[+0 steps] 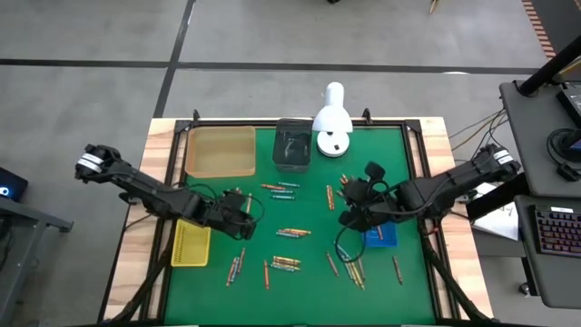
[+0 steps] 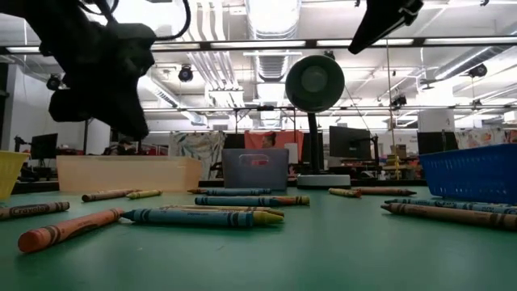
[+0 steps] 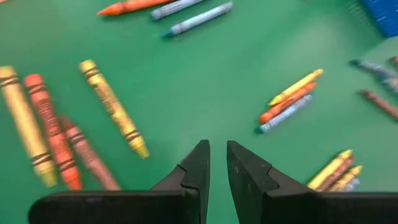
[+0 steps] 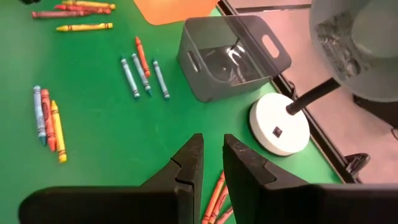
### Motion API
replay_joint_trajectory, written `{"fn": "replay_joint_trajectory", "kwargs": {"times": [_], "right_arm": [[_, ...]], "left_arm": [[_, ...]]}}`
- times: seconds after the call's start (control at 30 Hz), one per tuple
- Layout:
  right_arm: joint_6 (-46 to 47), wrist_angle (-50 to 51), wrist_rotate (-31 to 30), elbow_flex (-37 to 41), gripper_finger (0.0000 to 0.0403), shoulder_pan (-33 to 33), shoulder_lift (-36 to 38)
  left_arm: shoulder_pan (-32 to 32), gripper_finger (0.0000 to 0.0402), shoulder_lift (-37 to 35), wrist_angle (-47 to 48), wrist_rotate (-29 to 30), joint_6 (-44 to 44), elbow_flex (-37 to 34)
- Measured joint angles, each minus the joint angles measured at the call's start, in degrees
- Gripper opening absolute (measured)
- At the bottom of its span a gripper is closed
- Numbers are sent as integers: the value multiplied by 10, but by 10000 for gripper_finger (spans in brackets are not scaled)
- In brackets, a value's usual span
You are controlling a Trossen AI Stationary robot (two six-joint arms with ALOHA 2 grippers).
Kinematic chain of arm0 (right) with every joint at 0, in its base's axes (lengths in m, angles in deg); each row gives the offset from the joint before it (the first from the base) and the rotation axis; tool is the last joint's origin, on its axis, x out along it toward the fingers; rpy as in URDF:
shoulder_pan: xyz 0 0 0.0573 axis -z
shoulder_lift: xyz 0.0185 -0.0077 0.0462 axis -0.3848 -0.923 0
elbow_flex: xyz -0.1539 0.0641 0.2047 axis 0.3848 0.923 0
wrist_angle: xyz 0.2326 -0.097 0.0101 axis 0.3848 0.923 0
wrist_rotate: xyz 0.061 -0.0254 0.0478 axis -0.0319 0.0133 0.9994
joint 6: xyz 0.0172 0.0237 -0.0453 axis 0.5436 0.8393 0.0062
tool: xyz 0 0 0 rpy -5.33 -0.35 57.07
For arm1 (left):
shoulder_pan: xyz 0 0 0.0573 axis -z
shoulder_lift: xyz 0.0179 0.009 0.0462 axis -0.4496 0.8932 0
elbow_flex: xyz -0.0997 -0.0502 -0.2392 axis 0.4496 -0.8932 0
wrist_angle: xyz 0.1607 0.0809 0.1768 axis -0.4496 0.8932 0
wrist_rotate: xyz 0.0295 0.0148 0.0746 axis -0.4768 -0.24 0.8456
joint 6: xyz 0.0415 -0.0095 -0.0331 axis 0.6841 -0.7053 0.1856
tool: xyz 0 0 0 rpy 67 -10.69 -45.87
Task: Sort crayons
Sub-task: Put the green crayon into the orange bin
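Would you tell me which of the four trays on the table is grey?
The grey tray at the table's far edge, between the orange tray and the white lamp.
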Motion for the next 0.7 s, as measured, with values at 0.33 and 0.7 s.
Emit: {"fn": "replay_joint_trajectory", "kwargs": {"times": [0.33, 0.7], "right_arm": [[-26, -24, 2, 2, 52, 23, 0], [-12, -27, 2, 22, 52, 23, 0]], "left_arm": [[-72, 37, -3, 22, -3, 10, 0], [-89, 45, 32, 23, 3, 14, 0]]}}
